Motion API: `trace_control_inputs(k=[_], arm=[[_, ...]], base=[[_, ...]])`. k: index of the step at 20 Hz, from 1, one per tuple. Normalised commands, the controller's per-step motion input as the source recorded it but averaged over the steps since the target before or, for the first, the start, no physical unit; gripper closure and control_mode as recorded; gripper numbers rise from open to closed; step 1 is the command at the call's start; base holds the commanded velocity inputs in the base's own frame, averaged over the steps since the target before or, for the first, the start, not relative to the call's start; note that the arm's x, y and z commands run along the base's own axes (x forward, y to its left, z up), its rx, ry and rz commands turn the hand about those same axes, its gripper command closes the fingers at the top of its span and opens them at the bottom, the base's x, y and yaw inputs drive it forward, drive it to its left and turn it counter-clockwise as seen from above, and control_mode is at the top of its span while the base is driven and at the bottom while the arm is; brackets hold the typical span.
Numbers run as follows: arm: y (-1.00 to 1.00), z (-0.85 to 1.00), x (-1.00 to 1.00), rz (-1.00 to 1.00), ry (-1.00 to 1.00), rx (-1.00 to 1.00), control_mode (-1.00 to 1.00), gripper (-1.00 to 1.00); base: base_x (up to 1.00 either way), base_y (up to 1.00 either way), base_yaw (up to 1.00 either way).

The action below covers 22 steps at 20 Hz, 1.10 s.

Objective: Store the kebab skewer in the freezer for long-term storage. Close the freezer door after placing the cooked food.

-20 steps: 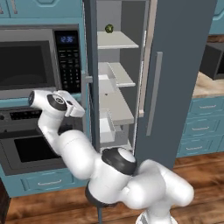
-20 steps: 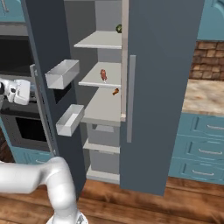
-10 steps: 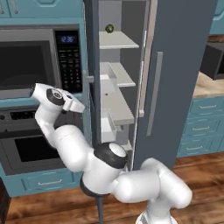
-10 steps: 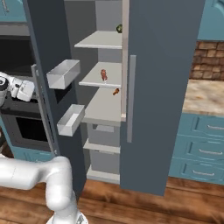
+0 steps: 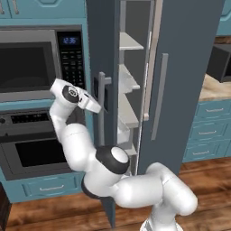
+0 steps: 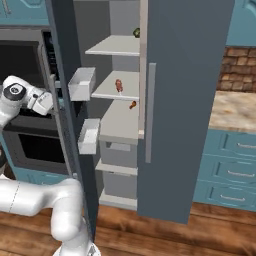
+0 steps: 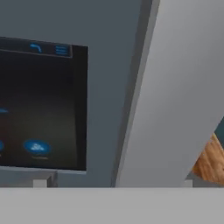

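Fingers (image 5: 100, 107) are spread and empty against the freezer door (image 5: 103, 67) by its handle (image 5: 102, 108); with the kebab skewer (image 6: 119, 86) shelved inside, the door is best pushed steadily shut.

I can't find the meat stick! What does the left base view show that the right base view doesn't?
Left base view: the outside of the freezer door, with its handle, and the microwave clock.
Right base view: the door's inside with its white bins, the skewer lying on a shelf, and a small green item on the shelf above.
Both: the freezer door standing open, the shut door beside it, and the white arm.
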Motion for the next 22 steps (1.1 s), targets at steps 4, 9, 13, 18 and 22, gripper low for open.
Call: trace_control_inputs(k=[4,9,13,18,22], arm=[[-1.0,0.0,0.0,0.16,0.0,0.14,-1.0,-1.0],[-1.0,0.01,0.06,0.37,0.0,0.14,-1.0,-1.0],[-1.0,0.01,0.24,0.29,0.0,0.02,-1.0,-1.0],[-0.91,0.09,0.43,0.21,0.07,0.09,-1.0,-1.0],[-0.64,0.2,0.76,0.16,0.19,0.14,-1.0,-1.0]], base=[[0.0,0.0,0.0],[0.0,0.0,0.0],[0.0,0.0,0.0],[0.0,0.0,0.0],[0.0,0.0,0.0]])
